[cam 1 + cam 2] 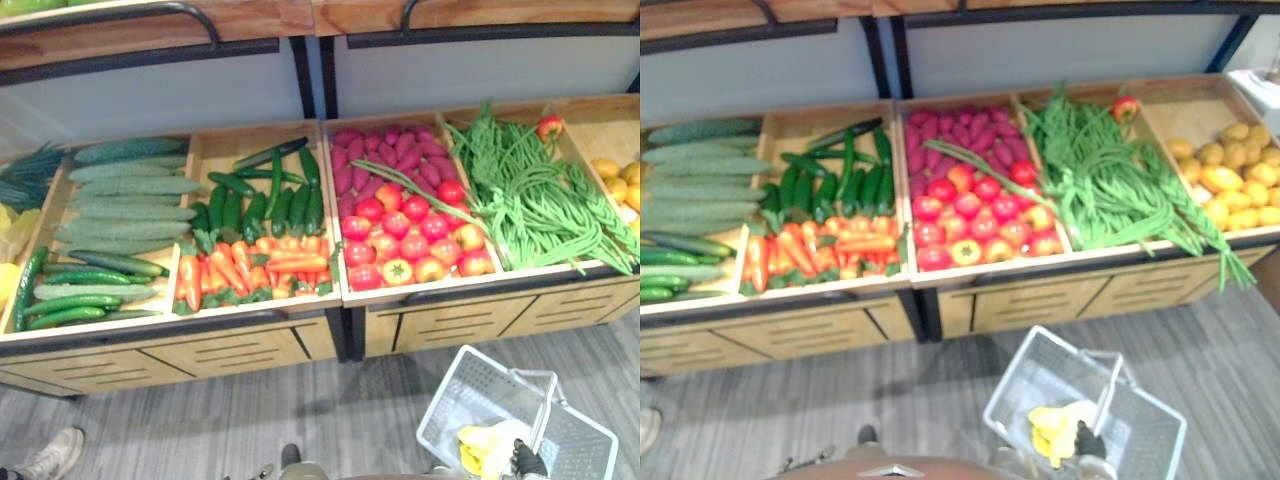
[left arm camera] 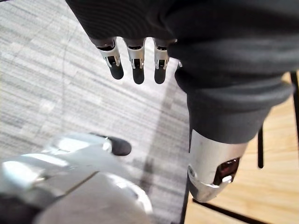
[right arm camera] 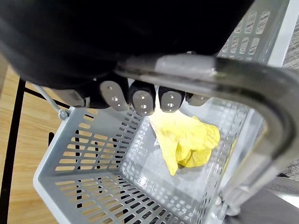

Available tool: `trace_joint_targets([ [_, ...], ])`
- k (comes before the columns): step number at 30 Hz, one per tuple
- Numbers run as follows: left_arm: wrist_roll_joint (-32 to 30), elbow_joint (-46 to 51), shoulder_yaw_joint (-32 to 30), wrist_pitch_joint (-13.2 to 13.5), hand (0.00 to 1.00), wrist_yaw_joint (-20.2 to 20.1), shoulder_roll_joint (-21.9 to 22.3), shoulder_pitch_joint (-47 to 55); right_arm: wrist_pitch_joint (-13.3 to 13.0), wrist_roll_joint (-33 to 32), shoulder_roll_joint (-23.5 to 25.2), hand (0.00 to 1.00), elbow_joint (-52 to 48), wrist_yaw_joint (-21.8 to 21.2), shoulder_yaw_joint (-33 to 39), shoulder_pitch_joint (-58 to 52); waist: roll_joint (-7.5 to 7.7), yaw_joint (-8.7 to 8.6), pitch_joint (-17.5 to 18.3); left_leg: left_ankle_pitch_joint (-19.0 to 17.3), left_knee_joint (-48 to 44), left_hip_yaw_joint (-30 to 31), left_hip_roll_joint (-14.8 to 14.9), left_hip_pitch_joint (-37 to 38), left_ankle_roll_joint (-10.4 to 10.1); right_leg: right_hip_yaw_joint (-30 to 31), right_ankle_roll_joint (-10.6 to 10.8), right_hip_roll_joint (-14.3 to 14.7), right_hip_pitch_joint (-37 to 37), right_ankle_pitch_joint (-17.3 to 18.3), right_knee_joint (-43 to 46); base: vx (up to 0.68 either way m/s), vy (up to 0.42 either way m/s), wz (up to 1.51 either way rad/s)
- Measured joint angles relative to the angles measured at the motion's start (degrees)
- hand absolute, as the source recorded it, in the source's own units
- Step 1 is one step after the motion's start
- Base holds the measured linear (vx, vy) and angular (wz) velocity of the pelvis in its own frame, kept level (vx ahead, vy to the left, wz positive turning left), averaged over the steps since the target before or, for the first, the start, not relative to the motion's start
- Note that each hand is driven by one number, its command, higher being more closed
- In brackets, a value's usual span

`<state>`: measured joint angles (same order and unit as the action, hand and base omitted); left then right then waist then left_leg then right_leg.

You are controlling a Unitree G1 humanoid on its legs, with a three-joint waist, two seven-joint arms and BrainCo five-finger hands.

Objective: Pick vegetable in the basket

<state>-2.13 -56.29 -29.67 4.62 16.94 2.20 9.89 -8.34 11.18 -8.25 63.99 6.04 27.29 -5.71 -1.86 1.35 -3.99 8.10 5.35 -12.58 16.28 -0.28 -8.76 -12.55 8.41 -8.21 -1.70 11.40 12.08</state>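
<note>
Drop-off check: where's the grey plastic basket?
The grey plastic basket is held by the right hand, lower right in the eye views, before the red tomatoes.

Grey basket (image 3: 93, 154), yellow vegetable (image 3: 187, 140), red tomatoes (image 1: 410, 240)

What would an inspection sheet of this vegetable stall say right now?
Surface: wooden bins, full.
Job's things: grey basket holds a yellow item; cucumbers, carrots, tomatoes, green beans in bins.
Clutter: one red fruit among the beans.
Hands: right hand curled round the basket handle; left hand open, holding nothing.
Cables: nothing seen.
Surroundings: grey floor, a person's shoe.
</note>
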Motion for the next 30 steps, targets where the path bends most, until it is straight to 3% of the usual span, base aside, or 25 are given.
trace_joint_targets([
  [4,0.29,13.50,1.31,1.93,0.00,8.36,-0.07,-1.08,-0.81,-0.11,1.07,1.00,0.15,1.23,1.41,-0.29,0.87,-0.33,-0.23,-0.27,0.22,-0.95,-1.38,-0.82,-0.33,0.44,0.74,-1.28,-0.95,-0.85,-0.60,0.01,0.081,-0.02],
  [7,-6.90,22.84,5.64,4.95,0.00,14.15,-3.57,-1.87,-1.63,-0.53,2.40,1.00,0.14,2.43,1.37,-0.57,1.58,-1.20,-0.27,-0.87,0.23,-1.00,-2.02,-0.89,-1.10,0.48,1.02,-1.69,0.20,-2.53,-2.78,0.04,0.076,0.01],
  [13,-13.02,33.11,8.02,6.90,0.00,17.17,-8.15,-4.16,-2.25,-0.56,2.33,1.00,-0.06,2.63,-0.97,-0.59,1.80,-1.41,-0.09,-1.51,0.24,-3.76,-2.42,0.42,-1.07,2.91,1.09,-1.78,0.91,-4.17,-5.10,0.02,0.037,-0.19],
  [18,-17.76,39.95,8.54,7.84,0.00,20.78,-11.71,-4.16,-2.68,-0.32,1.17,1.00,-0.09,2.60,-2.90,-0.90,1.01,-2.56,0.49,-2.87,0.33,-6.71,-2.47,2.27,-1.36,6.05,1.35,-1.74,0.24,-4.53,-5.41,0.00,0.019,-0.29],
  [25,-24.34,36.20,15.47,8.70,0.00,20.27,-19.02,-7.29,-3.21,0.11,0.20,1.00,-0.13,2.32,-3.16,-0.80,0.73,-2.96,0.61,-3.36,0.22,-9.35,-2.69,2.56,-1.44,8.60,1.48,-1.63,-0.72,-5.75,-6.94,0.03,0.012,-0.22],
  [30,-30.46,28.05,22.79,9.11,0.00,13.74,-27.53,-10.36,-3.70,0.08,-0.81,1.00,-0.20,2.25,-5.02,-0.55,0.34,-3.32,0.40,-3.52,0.22,-10.85,-2.73,2.55,-1.51,10.09,1.45,-1.53,-1.92,-5.97,-7.04,0.03,0.005,-0.16],
])
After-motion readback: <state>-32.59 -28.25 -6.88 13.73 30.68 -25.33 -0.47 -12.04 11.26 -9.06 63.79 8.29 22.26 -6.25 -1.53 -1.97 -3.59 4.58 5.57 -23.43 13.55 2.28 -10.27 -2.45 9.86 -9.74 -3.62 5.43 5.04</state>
